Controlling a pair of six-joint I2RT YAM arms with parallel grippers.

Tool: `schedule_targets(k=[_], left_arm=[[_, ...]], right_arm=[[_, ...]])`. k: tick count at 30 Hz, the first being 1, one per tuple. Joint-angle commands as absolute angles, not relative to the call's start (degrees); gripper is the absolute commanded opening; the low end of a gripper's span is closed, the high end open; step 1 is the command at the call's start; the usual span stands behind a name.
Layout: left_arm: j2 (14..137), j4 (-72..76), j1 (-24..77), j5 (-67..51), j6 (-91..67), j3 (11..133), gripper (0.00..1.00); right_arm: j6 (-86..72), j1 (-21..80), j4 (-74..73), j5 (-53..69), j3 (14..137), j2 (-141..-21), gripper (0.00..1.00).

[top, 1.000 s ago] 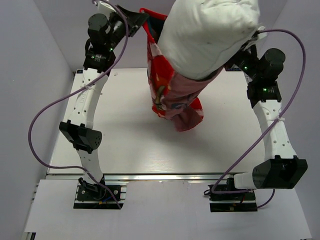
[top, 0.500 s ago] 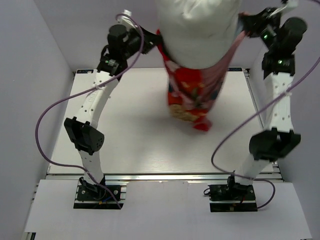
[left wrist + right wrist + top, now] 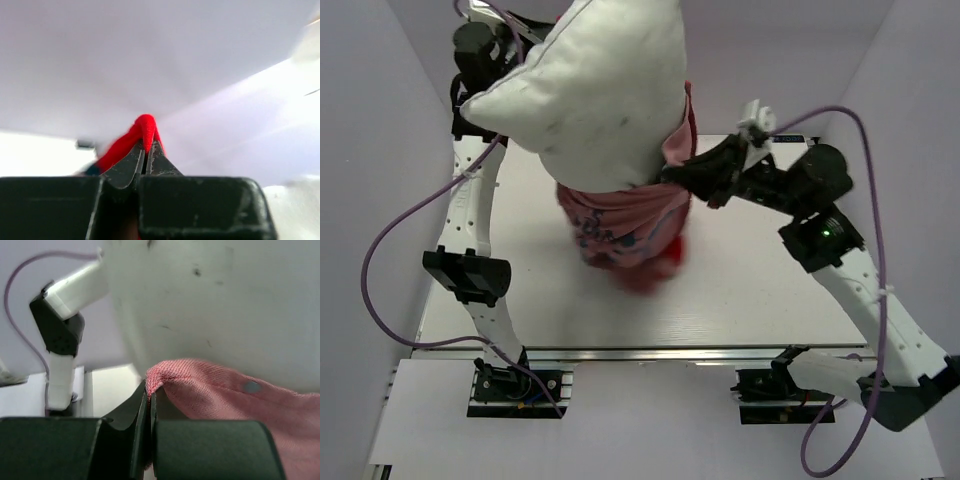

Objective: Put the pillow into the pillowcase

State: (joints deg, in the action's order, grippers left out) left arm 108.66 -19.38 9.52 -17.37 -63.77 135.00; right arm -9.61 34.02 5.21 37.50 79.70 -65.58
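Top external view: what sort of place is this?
Most likely a robot test cell, not a home: plain pale walls close in a white table, a left arm and a right arm are bolted at its near edge, and purple cables loop from them.

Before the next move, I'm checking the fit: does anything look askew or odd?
Yes. The pillow bulges mostly out of the pillowcase, leaning left in the top view. The case shows its pink inner side. The left gripper and right gripper pinch its rim.
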Motion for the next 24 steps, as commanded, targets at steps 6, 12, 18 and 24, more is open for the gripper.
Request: schedule_targets(k=[6,12,18,24], left_arm=[[106.1,-6.1,17.1,-26.5,-70.8,137.6,0.0],[98.3,-9.2,14.3,-24.7,-66.9,130.5,0.0],[102.8,-7.7,9.7,-23.5,-69.3,133.3,0.0],[110.6,-1.6,10.3,-28.6,-76.4,139.1,0.0]], right_arm=[[-9.4,13.1,14.4,0.3,99.6,-81.8,0.0],[-15.1,5.8,-0.3,17.0,121.9,-91.4,0.0],[10.1,49.5,12.7,23.0,79.8,-62.2,0.0],[23.6,62.6,16.4,-1.8,78.7,-62.0,0.0]])
